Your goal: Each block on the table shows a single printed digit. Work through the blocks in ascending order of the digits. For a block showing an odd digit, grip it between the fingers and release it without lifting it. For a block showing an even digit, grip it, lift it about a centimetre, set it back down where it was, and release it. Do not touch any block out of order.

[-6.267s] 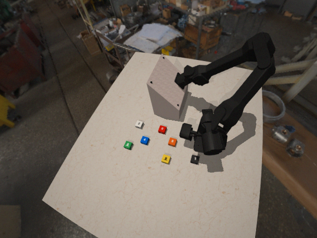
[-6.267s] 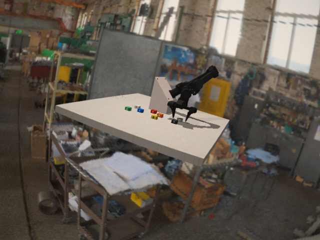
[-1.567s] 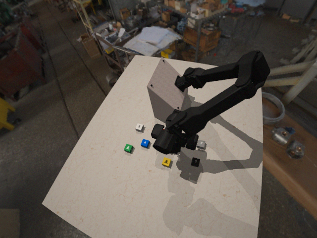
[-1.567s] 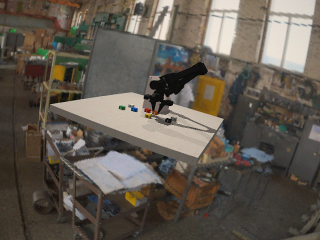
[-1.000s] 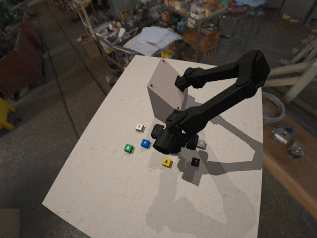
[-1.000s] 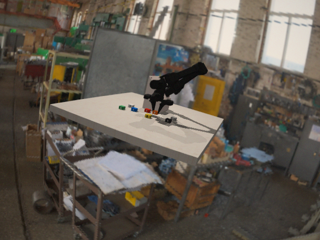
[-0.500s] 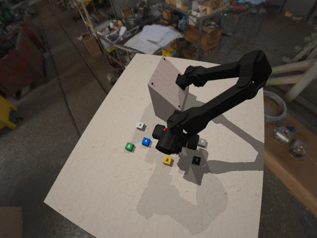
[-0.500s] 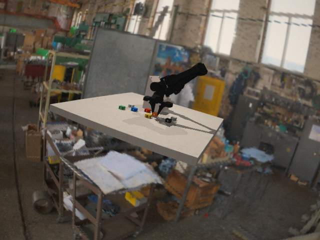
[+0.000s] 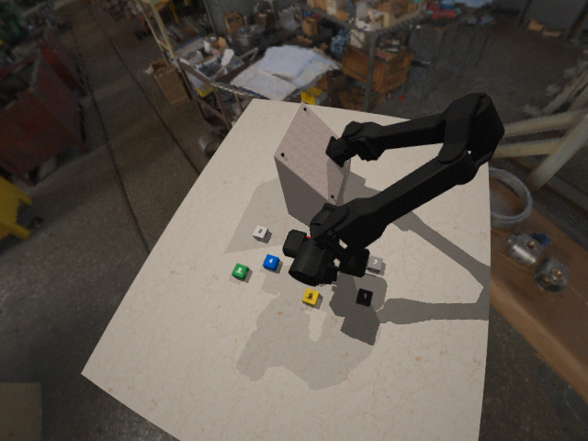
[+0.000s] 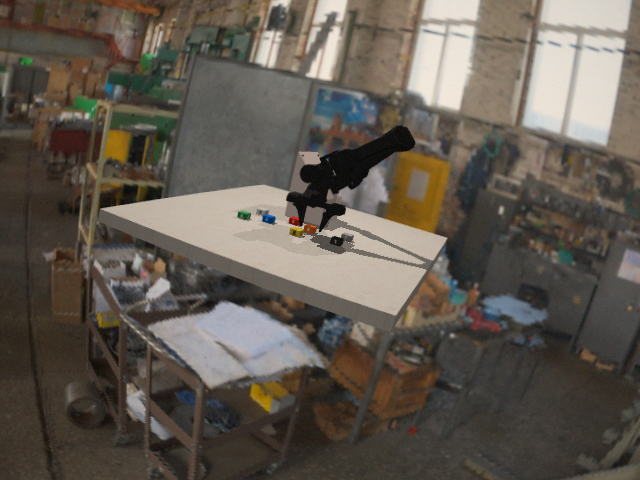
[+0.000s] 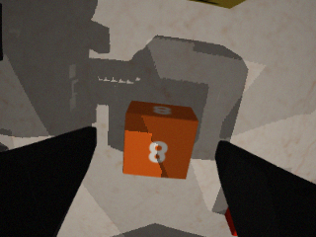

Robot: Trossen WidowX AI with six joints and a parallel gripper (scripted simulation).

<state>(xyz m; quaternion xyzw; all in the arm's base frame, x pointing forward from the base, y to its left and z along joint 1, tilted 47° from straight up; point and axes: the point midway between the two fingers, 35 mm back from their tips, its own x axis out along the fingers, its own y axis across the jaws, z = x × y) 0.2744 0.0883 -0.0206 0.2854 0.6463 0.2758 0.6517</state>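
My gripper (image 10: 311,226) (image 11: 157,142) is open, its fingertips apart on either side of the orange block (image 10: 310,229) (image 11: 155,158) showing 8, with gaps at both sides. That block stands on the table. A black block (image 9: 365,297) (image 10: 336,240) shows 1, a white block (image 9: 260,232) (image 10: 262,211) 2, a blue block (image 9: 270,262) (image 10: 268,219) 4, a grey block (image 9: 375,264) (image 10: 347,237) 7. The digits on the green block (image 9: 240,271) (image 10: 244,214) and yellow block (image 9: 310,297) (image 10: 296,231) are unclear. The red block (image 10: 294,220) (image 11: 230,223) is mostly hidden by the arm in the top view.
A tall pale pink box (image 9: 309,156) stands on the table (image 9: 189,332) (image 10: 206,232) behind the blocks, close to the arm. The yellow block lies in front of the gripper and the red block close beside one finger. Arm shadows cross the table.
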